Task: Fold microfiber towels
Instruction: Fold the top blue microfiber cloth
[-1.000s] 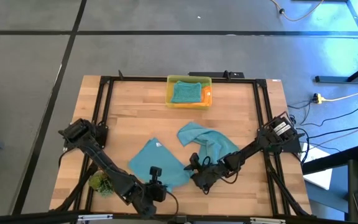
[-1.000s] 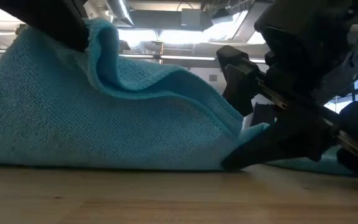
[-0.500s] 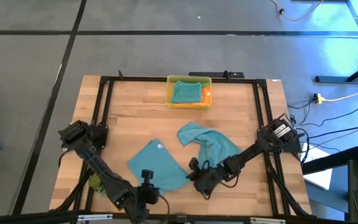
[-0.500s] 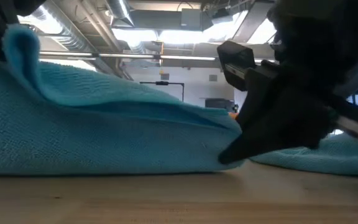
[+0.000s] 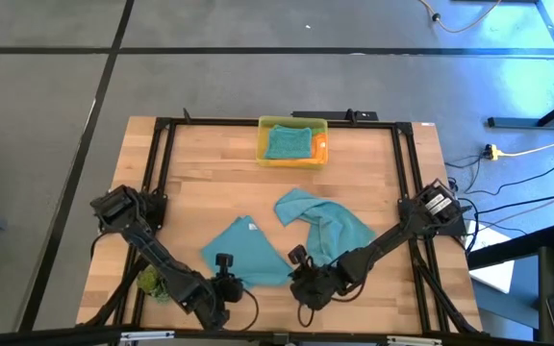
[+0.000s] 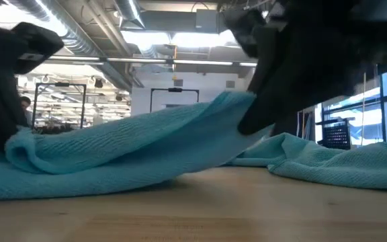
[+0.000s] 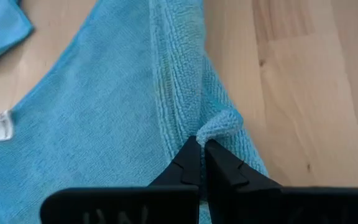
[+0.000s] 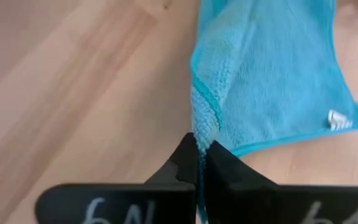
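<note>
Teal towel (image 5: 245,252) edge between both pincers

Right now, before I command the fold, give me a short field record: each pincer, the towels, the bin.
left pincer: shut on near edge of flat teal-blue microfiber towel
right pincer: shut on a corner of the same towel
second towel: crumpled teal-blue microfiber towel, loose, beside the first
bin: yellow translucent plastic bin at table's far edge, teal cloth and something orange inside
fold: not yet done
</note>
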You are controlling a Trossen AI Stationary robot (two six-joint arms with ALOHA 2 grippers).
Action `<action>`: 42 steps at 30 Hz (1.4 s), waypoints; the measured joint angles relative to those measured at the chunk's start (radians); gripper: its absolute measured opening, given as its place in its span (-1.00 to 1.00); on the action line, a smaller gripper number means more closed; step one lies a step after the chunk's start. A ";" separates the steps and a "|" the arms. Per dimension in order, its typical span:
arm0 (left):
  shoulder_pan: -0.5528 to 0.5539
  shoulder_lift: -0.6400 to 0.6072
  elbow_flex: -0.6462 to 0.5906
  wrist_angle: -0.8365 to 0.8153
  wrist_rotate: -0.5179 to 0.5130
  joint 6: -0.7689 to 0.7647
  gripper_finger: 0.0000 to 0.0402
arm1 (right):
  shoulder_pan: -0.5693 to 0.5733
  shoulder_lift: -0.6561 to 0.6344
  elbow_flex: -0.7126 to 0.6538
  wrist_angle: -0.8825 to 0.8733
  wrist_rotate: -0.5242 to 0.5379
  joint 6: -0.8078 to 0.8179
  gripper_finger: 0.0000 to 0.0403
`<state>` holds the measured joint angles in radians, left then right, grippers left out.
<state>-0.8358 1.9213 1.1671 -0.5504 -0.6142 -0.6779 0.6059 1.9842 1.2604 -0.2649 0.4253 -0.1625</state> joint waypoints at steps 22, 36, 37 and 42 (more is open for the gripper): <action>0.304 -0.030 -0.006 0.148 0.080 0.501 -1.00 | -0.133 -0.320 -0.377 0.099 0.071 0.109 -0.98; 0.042 -0.036 -0.089 0.335 0.029 0.221 -1.00 | 0.077 -0.204 -0.340 0.407 0.041 0.208 -0.98; 0.022 -0.036 -0.089 0.329 0.025 0.191 -1.00 | 0.079 -0.164 -0.304 0.398 0.027 0.211 -0.98; -0.079 -0.039 -0.090 0.272 -0.013 0.035 -1.00 | 0.071 0.006 -0.119 0.351 -0.043 0.180 -0.98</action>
<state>-0.9143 1.8821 1.0766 -0.2784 -0.6269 -0.6428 0.6764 1.9902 1.1412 0.0863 0.3821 0.0177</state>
